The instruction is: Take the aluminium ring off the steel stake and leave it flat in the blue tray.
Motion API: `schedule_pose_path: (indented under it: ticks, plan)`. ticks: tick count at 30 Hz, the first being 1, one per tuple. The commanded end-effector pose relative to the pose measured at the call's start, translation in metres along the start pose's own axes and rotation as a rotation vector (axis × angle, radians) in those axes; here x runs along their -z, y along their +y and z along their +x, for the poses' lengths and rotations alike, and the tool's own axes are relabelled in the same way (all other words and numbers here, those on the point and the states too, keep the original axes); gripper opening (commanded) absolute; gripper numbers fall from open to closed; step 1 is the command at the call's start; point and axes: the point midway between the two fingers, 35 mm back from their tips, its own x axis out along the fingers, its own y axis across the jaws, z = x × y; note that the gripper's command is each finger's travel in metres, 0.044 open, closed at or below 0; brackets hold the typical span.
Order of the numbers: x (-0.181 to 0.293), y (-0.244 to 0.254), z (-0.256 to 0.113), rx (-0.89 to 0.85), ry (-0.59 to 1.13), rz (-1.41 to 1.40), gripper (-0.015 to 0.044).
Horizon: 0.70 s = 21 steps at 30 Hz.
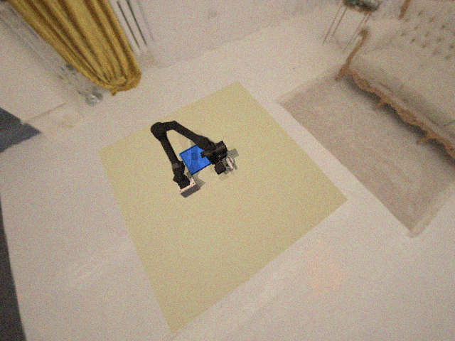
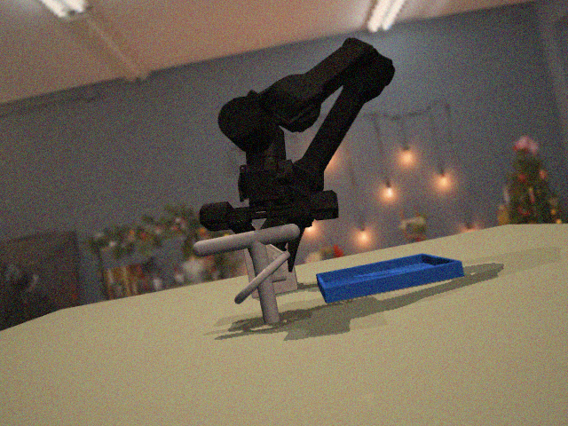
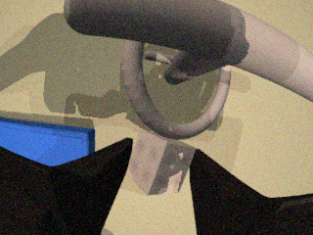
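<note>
Gripping the tab (image 3: 161,166), the part-open fingers (image 2: 275,252) held the ring (image 2: 262,277) (image 3: 176,129) tilted, off the bench (image 2: 284,375) (image 3: 147,211) and around the stake (image 2: 265,284), below its cross-bar (image 2: 248,240) (image 3: 152,24), likely to angle it past the bar towards the tray (image 1: 194,170) (image 2: 390,280) (image 3: 44,142).

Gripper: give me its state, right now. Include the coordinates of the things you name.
The claw (image 1: 228,169) (image 2: 275,265) (image 3: 162,149) is closed on the ring's welded tab (image 3: 161,164).

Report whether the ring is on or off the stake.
On: the ring surrounds the stake's post, below its cross-bar.
</note>
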Motion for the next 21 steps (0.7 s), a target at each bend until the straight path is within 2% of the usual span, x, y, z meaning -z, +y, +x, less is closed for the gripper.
schedule_pose_path:
  ticks: [1, 21]
  plan:
    - [-0.004, 0.004, -0.004, 0.025, 0.0, -0.013, 0.0]
    - [-0.006, 0.014, -0.012, 0.097, 0.003, -0.029, 0.0]
